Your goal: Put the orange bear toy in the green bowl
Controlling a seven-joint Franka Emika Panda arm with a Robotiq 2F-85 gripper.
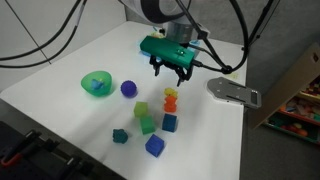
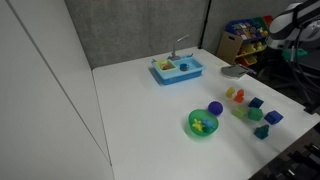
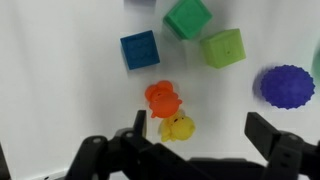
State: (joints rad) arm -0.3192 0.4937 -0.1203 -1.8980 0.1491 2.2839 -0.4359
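The orange bear toy (image 3: 163, 98) lies on the white table, touching a small yellow toy (image 3: 179, 127). In the wrist view the bear is just ahead of my open, empty gripper (image 3: 200, 130), near one finger, and the yellow toy lies between the fingers. In an exterior view the gripper (image 1: 172, 75) hovers above the bear (image 1: 170, 101). The green bowl (image 1: 96, 83) stands apart from the toys, with a purple ball (image 1: 128, 88) between them. In one exterior view the bowl (image 2: 203, 124) holds something small and yellow. The bear also shows small in an exterior view (image 2: 238, 97).
Blue (image 3: 140, 50), green (image 3: 188, 17) and light green (image 3: 223, 47) blocks lie just beyond the bear, and the purple ball (image 3: 287, 87) lies off to one side. A blue tray (image 2: 178, 68) stands at the back. A grey object (image 1: 235, 92) lies near the table edge.
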